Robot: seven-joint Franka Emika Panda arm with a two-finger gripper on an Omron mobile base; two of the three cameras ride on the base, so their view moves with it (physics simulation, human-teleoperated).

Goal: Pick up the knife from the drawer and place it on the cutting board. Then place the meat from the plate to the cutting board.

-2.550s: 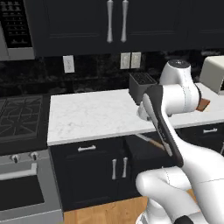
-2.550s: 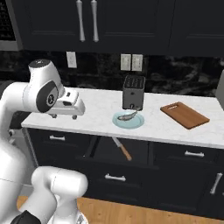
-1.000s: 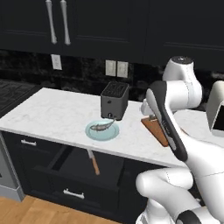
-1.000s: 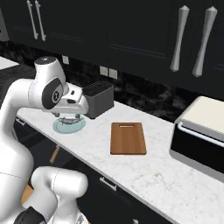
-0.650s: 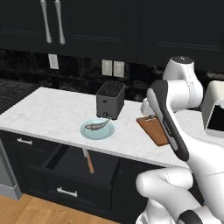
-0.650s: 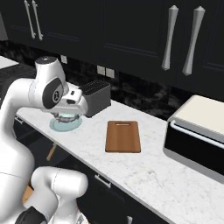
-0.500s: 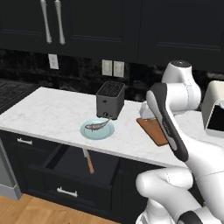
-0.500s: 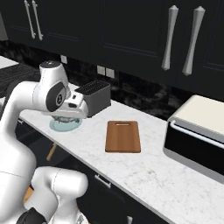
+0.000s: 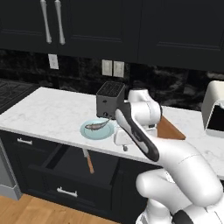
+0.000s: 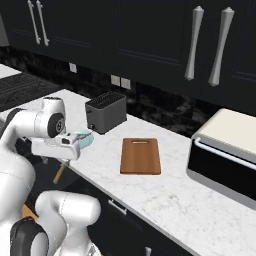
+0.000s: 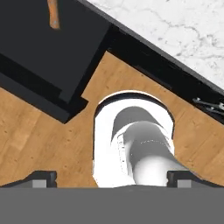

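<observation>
The knife [image 9: 88, 161] lies in the open black drawer [image 9: 70, 168] under the counter, its brown handle [image 11: 53, 15] at the top of the hand view. On the counter the pale plate [image 9: 90, 132] holds the grey-brown meat [image 9: 96, 126], in front of the toaster. The reddish cutting board [image 10: 141, 155] lies flat to the right of the plate; in the left base view my arm hides part of the cutting board [image 9: 169, 130]. My gripper [image 9: 125, 147] hangs at the counter's front edge, right of the plate, pointing down. My gripper [image 11: 113, 178] is open and holds nothing.
A black toaster [image 9: 110, 100] stands behind the plate. A white and black appliance [image 10: 227, 150] sits at the counter's right end. The marble counter [image 11: 175, 26] edge runs just beside my hand. Wooden floor [image 11: 30, 144] lies below, with the drawer sticking out over it.
The base drove right along the counter, then stopped. Since half a second ago my hand has swung down from above the counter to its front edge, pointing at the floor.
</observation>
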